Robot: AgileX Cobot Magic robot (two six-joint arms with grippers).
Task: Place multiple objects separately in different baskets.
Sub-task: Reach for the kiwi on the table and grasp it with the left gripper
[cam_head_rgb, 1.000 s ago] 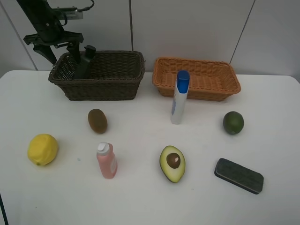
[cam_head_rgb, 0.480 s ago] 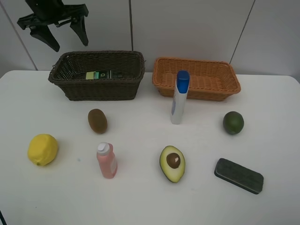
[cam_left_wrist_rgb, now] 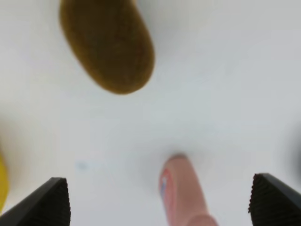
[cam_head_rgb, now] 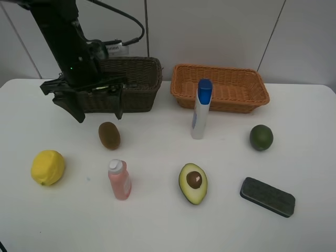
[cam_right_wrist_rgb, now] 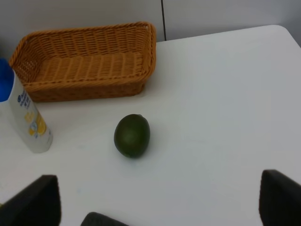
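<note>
The left tool hangs spread and empty near the worktop's far left corner, just by the kiwi, probably to grasp it next; the right tool is spread too.

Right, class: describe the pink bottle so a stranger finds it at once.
Start at the dark brown basket, back left. Come forward past the kiwi to the pink bottle. Unlike the lemon and halved avocado flanking it, it is a white-capped bottle.

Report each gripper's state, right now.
Left gripper: open, holding nothing.
Right gripper: open, holding nothing.
</note>
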